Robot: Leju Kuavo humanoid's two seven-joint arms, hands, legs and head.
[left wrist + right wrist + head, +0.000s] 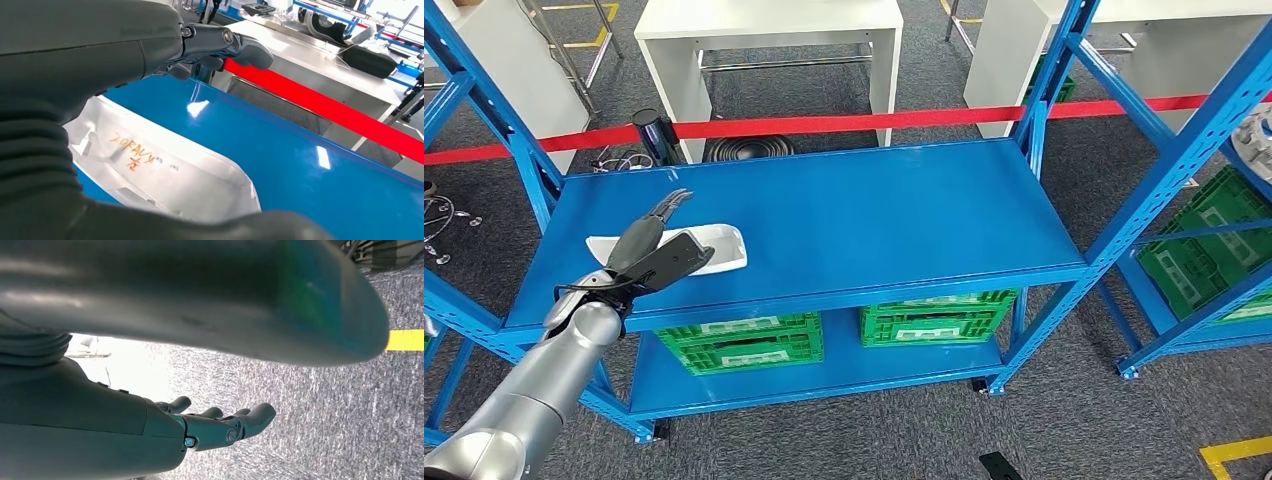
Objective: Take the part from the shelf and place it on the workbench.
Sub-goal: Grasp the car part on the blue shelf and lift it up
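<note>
A long white molded part lies flat on the left of the blue shelf's top board. My left hand hangs over the part's near left end, fingers stretched out toward the back of the shelf and holding nothing. In the left wrist view the part, with orange handwriting on it, lies just below the hand, and the fingers point out over bare blue board. I cannot tell whether the hand touches the part. My right hand hangs over grey carpet with its fingers loosely apart and nothing in them.
Two stacks of green crates sit on the shelf's lower board. Red barrier tape runs behind the shelf, with white tables beyond it. Another blue rack with green crates stands at the right.
</note>
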